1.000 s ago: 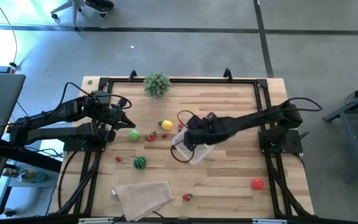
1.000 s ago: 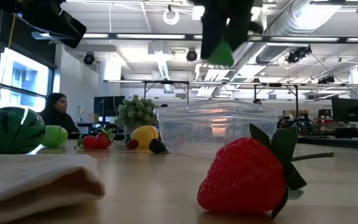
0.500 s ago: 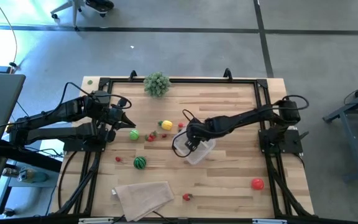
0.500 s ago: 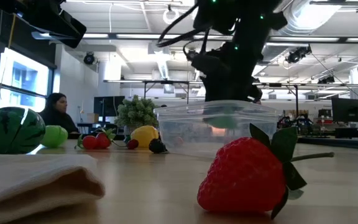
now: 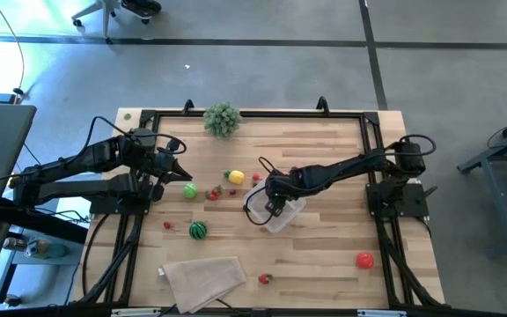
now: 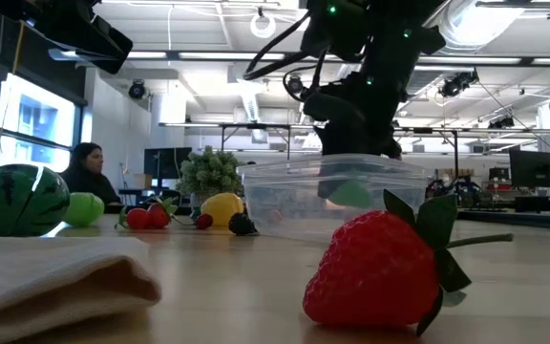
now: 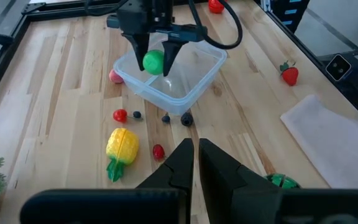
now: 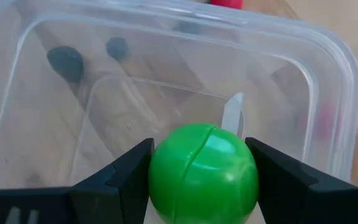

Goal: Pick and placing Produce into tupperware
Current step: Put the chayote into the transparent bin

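Right gripper [image 7: 156, 46] fingers pinching green ball [image 8: 202, 172] inside tupperware [image 7: 197, 78], mid-tabletop | ball appearing light, hard, slippery; gripping across its middle advisable | left gripper [image 7: 196, 155] waiting, fingers pressed together.

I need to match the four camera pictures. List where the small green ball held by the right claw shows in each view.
High view: hidden under the right claw.
Low view: small green ball seen through the clear plastic container's wall.
Left wrist view: ball between the claw's fingers, over the container.
Right wrist view: ball low centre.
Shared landmark: the container.
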